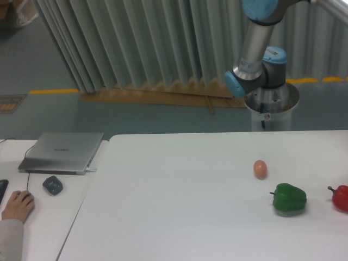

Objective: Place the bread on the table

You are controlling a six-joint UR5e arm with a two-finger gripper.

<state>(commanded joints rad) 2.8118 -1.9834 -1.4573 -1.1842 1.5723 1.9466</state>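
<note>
Table (179, 217) bears egg (260, 168), green pepper (289, 198).

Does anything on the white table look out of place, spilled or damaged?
Nothing looks spilled or damaged. The egg, green pepper and red pepper sit apart on the table. No bread shows, and the tool is outside the picture.
</note>
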